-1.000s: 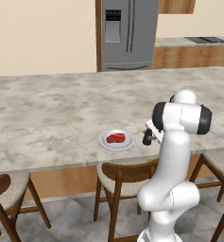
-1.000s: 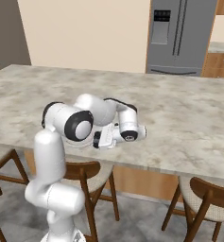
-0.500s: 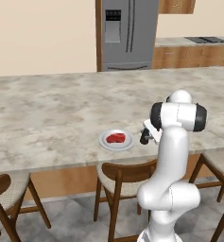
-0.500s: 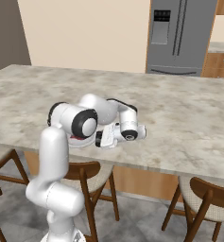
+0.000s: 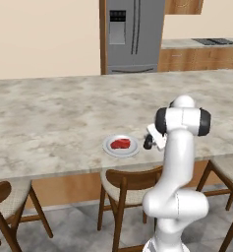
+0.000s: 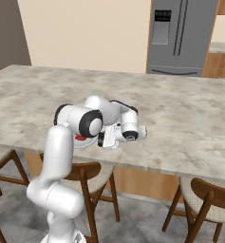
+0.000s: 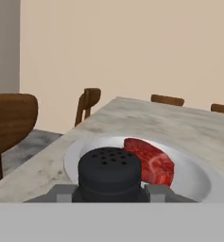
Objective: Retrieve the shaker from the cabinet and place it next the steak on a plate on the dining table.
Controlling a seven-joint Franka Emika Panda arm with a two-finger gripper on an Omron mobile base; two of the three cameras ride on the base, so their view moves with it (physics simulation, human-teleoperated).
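My gripper is shut on the small black shaker, which stands upright. It is low over the dining table, just right of the white plate. The red steak lies on that plate. In the hand view the perforated cap sits between my fingertips, with the steak right behind it. I cannot tell whether the shaker's base touches the tabletop. A cabinet is in view far behind the table.
Wooden chairs stand along the table's near edge, below the plate and to both sides. A steel fridge and a counter with drawers are far behind the table.
The arm has shifted slightly to the left, bringing the shaker a little closer to the plate. The grip on the shaker is unchanged.
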